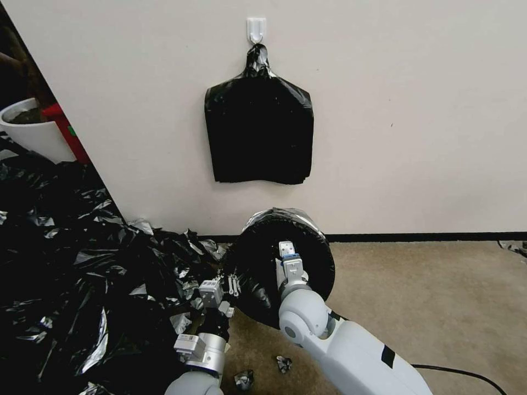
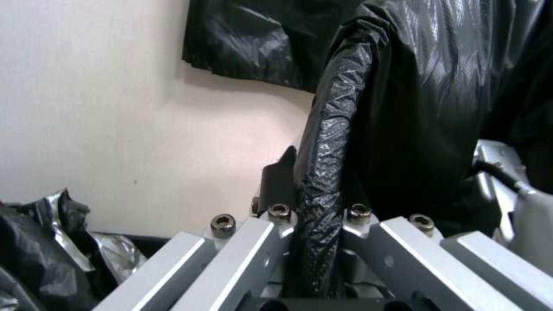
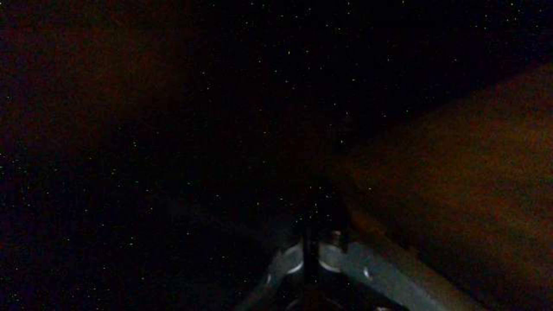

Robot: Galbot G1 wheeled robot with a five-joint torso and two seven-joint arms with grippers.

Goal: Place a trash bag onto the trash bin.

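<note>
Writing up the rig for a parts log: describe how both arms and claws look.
The right arm has smooth pale blue-grey rounded shells, a black marking patch, and a blue band behind its silver right claw. The left arm ends in bare silver machined blocks; the left claw has angular aluminium bars, dark hex bolts and black fingers.

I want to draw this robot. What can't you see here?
- Bin's sides: head view, the bag covers them.
- What the right tool touches: right wrist view, too dark inside the bag.
- Pot: head view, cut off by the left edge.
</note>
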